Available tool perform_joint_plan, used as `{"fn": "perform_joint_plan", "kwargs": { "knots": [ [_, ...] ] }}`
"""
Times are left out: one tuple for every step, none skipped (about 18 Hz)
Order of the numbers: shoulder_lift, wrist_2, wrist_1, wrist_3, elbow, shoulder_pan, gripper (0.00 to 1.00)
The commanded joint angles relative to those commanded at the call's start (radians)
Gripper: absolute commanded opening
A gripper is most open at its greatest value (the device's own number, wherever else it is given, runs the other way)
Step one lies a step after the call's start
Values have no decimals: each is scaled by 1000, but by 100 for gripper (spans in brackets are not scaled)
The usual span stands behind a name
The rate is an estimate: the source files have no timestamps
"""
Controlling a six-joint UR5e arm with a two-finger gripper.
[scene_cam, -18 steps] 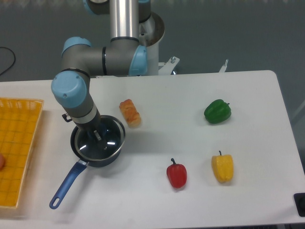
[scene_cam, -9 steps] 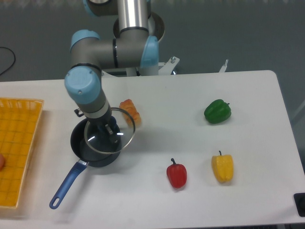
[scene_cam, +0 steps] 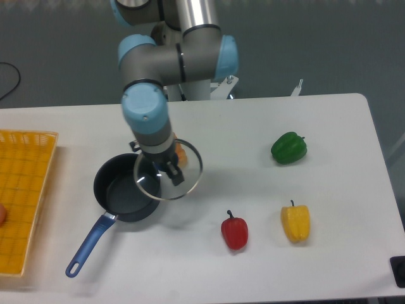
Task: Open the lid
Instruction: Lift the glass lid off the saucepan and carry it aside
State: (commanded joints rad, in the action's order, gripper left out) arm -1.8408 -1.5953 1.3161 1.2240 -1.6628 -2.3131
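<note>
Hanging over the counter [scene_cam: 266, 209], the lid [scene_cam: 168, 170] is in our claw [scene_cam: 172, 173], which is pinched onto the centre knob, and that is the sensible place to take it: the glass disc gives no purchase, while the knob sits at the middle so the lid hangs nearly level. It is off the saucepan [scene_cam: 123, 189] now, overlapping only the pan's right rim from this high view, with most of the disc out over bare counter to the right. The pan's dark inside is plainly showing, so we judge the opening itself as good as done; what is left is finding somewhere to set the lid down. We are holding it clear of the rim, by the look of the gap (height is hard to read from a camera looking down), which keeps the metal edge from catching the pan. Just behind the lid lies an orange pastry-like item [scene_cam: 180, 154], mostly hidden by the arm, so a landing there would be poor; the open stretch between the pan and the red pepper [scene_cam: 235, 231] looks the safer choice. The pan's long handle [scene_cam: 88, 247] points down-left, away from our path, so it is no obstacle.
</note>
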Motion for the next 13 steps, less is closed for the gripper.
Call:
{"fn": "perform_joint_plan", "kwargs": {
  "knots": [
    [2, 0, 5, 9, 0, -17, 56],
    [3, 0, 14, 21, 0, -29, 56],
    [6, 0, 17, 35, 0, -44, 56],
    [6, 0, 18, 45, 0, -60, 56],
    [6, 0, 18, 49, 0, -71, 56],
    [8, 2, 17, 58, 0, -87, 55],
    [8, 3, 17, 74, 2, -107, 55],
    [8, 3, 17, 90, 3, -123, 55],
    [8, 2, 17, 106, 3, -140, 55],
    [8, 2, 18, 121, 3, -155, 55],
    [9, 2, 17, 133, 3, -169, 55],
    [18, 2, 17, 147, 3, -186, 55],
    [21, 2, 17, 161, 3, -198, 55]
  ]
}}
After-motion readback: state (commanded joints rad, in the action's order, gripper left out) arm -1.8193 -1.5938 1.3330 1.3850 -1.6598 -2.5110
